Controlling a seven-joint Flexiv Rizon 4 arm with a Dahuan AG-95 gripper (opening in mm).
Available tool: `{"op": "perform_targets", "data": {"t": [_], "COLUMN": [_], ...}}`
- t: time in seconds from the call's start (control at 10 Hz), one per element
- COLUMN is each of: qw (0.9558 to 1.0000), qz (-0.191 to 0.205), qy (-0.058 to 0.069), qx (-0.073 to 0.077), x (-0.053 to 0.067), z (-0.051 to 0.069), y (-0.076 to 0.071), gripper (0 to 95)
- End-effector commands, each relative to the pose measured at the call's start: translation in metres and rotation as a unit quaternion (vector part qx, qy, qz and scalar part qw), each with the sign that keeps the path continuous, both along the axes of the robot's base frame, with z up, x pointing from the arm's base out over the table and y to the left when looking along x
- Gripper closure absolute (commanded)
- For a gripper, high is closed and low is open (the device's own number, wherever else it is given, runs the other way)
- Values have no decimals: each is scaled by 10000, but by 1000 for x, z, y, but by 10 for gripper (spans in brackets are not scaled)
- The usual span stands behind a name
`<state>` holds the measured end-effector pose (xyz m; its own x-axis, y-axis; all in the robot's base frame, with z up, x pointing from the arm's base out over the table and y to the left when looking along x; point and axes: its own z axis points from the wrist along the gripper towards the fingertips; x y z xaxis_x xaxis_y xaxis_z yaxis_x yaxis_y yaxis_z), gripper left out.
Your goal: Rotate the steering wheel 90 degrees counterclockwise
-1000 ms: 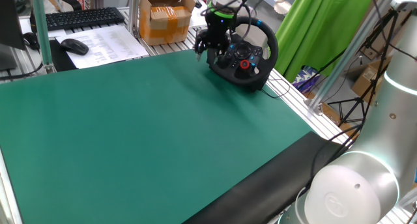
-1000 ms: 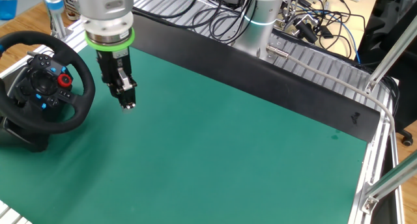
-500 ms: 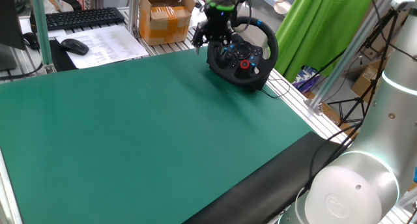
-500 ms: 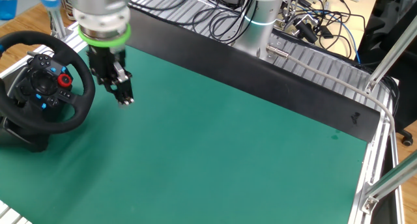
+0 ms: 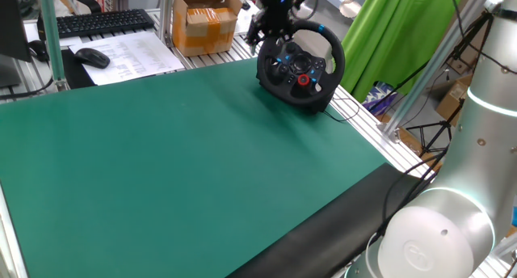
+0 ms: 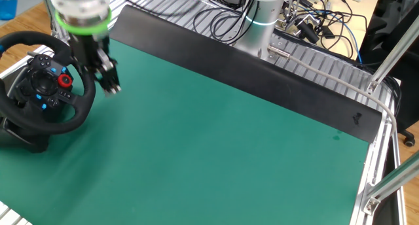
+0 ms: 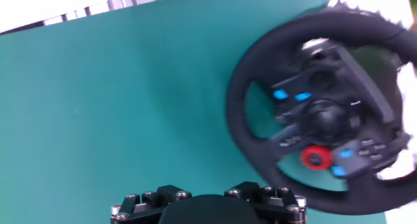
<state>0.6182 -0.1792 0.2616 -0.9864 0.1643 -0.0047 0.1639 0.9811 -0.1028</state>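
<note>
Your tool (image 6: 112, 87) has climbed and slid toward the wheel since 1 s ago, when it hung lower over the green worktop (image 6: 216, 146). Now it's up beside the rim of the steering wheel (image 6: 43, 81), at the rim's upper edge in one fixed view (image 5: 257, 37), no contact visible. The fingers are apart; the hand view shows the tool body, the wheel and the worktop. Wheel sits upright on its base at the worktop's corner (image 5: 300, 65), red dial (image 7: 316, 157) low on the hub.
</note>
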Motion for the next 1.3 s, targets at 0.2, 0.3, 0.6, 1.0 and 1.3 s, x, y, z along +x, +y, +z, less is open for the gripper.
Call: {"op": "perform_targets", "data": {"t": [0.2, 0.3, 0.6, 1.0, 1.3], "qw": [9982, 9969, 9940, 9878, 9841], "qz": [573, 761, 1054, 1519, 1737], "qy": [197, 219, 284, 334, 350], "qx": [12, 13, -46, -60, -143], "x": [5, 3, -6, -2, 0], "z": [14, 18, 27, 36, 38], "y": [-56, -73, -101, -132, -144], "gripper": [190, 190, 190, 380, 380]}}
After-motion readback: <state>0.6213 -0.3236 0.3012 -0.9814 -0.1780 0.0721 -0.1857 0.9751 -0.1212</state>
